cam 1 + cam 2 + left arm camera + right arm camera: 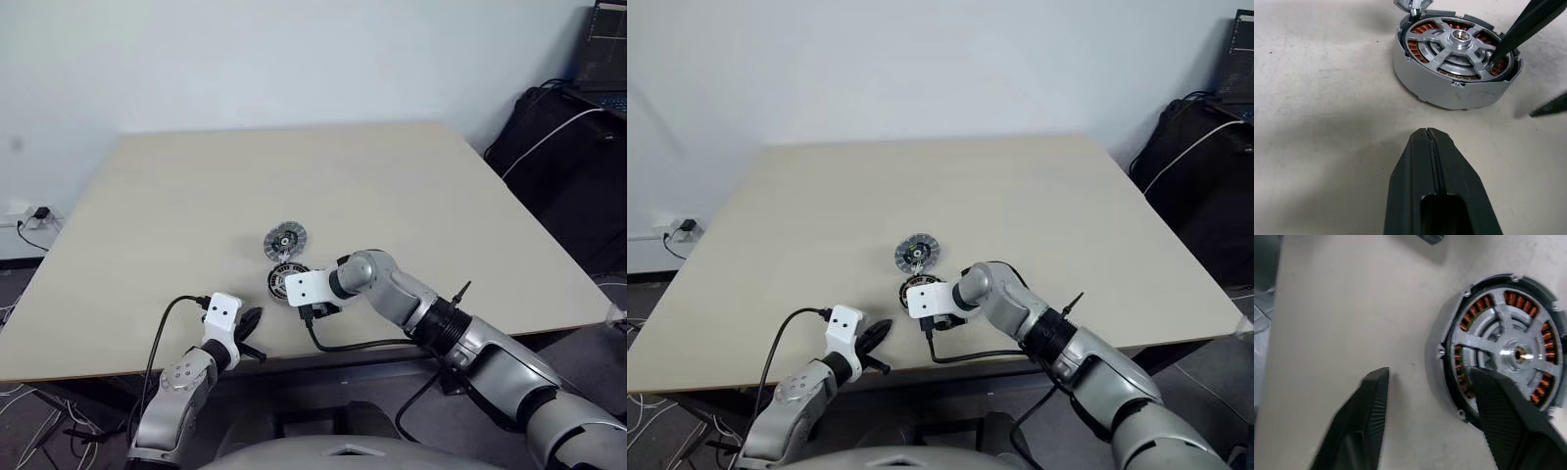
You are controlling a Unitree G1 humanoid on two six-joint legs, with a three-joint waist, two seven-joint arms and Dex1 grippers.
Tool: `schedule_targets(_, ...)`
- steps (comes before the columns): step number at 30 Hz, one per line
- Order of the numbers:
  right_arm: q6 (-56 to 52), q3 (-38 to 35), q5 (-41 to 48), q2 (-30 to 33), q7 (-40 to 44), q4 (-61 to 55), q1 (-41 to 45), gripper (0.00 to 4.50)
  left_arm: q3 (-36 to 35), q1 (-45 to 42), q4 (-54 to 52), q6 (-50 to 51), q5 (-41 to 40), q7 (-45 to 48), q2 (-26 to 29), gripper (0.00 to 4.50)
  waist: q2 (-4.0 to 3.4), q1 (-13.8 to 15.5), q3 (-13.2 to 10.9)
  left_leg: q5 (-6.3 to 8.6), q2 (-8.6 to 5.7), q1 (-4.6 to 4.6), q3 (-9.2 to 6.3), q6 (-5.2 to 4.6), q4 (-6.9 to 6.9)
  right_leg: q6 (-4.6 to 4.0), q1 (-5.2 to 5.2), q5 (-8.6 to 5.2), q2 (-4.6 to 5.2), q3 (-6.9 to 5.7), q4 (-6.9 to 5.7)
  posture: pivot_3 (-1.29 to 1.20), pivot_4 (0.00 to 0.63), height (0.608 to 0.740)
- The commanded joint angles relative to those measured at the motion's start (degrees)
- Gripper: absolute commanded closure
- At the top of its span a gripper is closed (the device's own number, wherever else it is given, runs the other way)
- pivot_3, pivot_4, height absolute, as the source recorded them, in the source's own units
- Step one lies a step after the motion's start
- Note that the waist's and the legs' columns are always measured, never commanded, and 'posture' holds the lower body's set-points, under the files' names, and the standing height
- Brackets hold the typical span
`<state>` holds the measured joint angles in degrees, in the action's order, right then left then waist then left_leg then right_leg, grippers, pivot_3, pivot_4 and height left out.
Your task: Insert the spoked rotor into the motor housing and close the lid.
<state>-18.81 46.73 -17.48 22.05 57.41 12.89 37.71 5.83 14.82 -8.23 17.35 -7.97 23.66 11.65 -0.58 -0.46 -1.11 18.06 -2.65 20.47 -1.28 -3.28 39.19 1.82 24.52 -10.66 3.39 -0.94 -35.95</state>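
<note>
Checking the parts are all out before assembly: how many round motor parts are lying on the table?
2. The motor housing sits near the table's front edge, under the right gripper, with a spoked piece already seated in it. The ribbed lid lies just behind it. Nothing else round shows.

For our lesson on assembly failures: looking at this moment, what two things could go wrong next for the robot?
1. The right end effector stands open with one finger over the motor housing, the other outside its rim; closing could shove the housing aside or scrape the copper windings.
2. The lid lies close behind the housing; a nudged housing could knock it.
</note>
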Motion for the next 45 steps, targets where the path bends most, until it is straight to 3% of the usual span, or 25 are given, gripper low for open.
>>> schedule_targets(1,0.85,-0.96,-2.24,-0.17,-0.31,1.91,1.00,2.90,-0.60,-0.35,-2.86,-1.34,-0.89,-0.44,-0.33,4.50,-0.01,0.00,0.02,0.00,0.00,-0.01,0.00,0.01,0.00,-0.02,0.00,0.01,0.00,0.00,0.00,0.00,0.000,0.740)
schedule_targets(6,1.01,-2.73,-2.80,-0.64,-0.75,1.70,0.20,4.39,-0.37,-0.45,-2.98,-1.26,-0.89,-0.58,-0.65,4.50,0.02,0.02,0.04,-0.02,0.01,-0.17,-0.01,0.03,0.00,-0.05,-0.07,0.02,-0.01,-0.03,-0.01,0.00,0.000,0.740)
schedule_targets(12,-2.02,-4.69,-3.07,0.47,-0.46,-1.36,-1.73,4.40,-0.05,-1.12,-2.56,-1.17,-0.88,-0.48,-0.94,4.50,0.02,0.14,0.04,-0.07,-0.01,-0.19,0.00,0.05,0.01,-0.08,-0.08,0.05,0.00,-0.04,-0.02,0.00,0.000,0.740)
schedule_targets(22,-30.72,-12.81,6.37,3.50,3.67,-25.61,-14.21,4.40,0.81,-1.67,-0.11,-2.22,-0.76,0.46,-1.47,4.50,0.04,2.22,0.07,0.02,-0.04,0.13,-0.10,-0.06,0.00,-0.08,0.02,0.03,0.09,-0.10,0.08,0.00,0.000,0.740)
schedule_targets(27,-47.38,-16.48,9.49,-1.47,-3.21,-29.99,-15.90,4.40,1.02,-2.13,1.00,-2.76,-0.71,1.01,-1.64,4.50,0.05,2.30,0.06,0.01,-0.02,0.12,-0.15,-0.05,0.01,-0.15,0.06,-0.01,0.10,-0.17,0.08,0.00,0.000,0.740)
schedule_targets(33,-61.34,-31.28,9.65,-20.73,-22.01,-21.61,-14.19,4.41,1.19,-2.52,1.74,-3.19,-0.73,1.46,-1.47,4.50,0.05,2.09,0.09,0.00,-0.03,0.08,-0.18,0.17,0.04,-0.09,0.08,0.04,0.08,-0.22,-0.01,0.00,0.000,0.740)
schedule_targets(40,-62.10,-41.18,11.15,-31.41,-35.40,-14.97,-11.20,4.41,0.67,-1.57,0.98,-3.15,-0.92,1.46,-1.13,4.50,-0.04,1.87,0.11,-0.07,-0.15,0.00,-0.20,0.28,0.04,-0.11,-0.01,0.09,0.10,-0.40,-0.01,0.00,0.000,0.740)
schedule_targets(45,-59.27,-42.68,15.07,-32.22,-38.71,-10.43,-9.74,4.41,0.46,-0.74,0.30,-3.02,-0.97,0.86,-1.47,4.50,-0.18,1.85,0.17,-0.31,-0.33,-0.10,-0.22,0.17,0.04,0.24,-0.19,0.03,0.14,-0.44,-0.01,0.00,0.000,0.740)
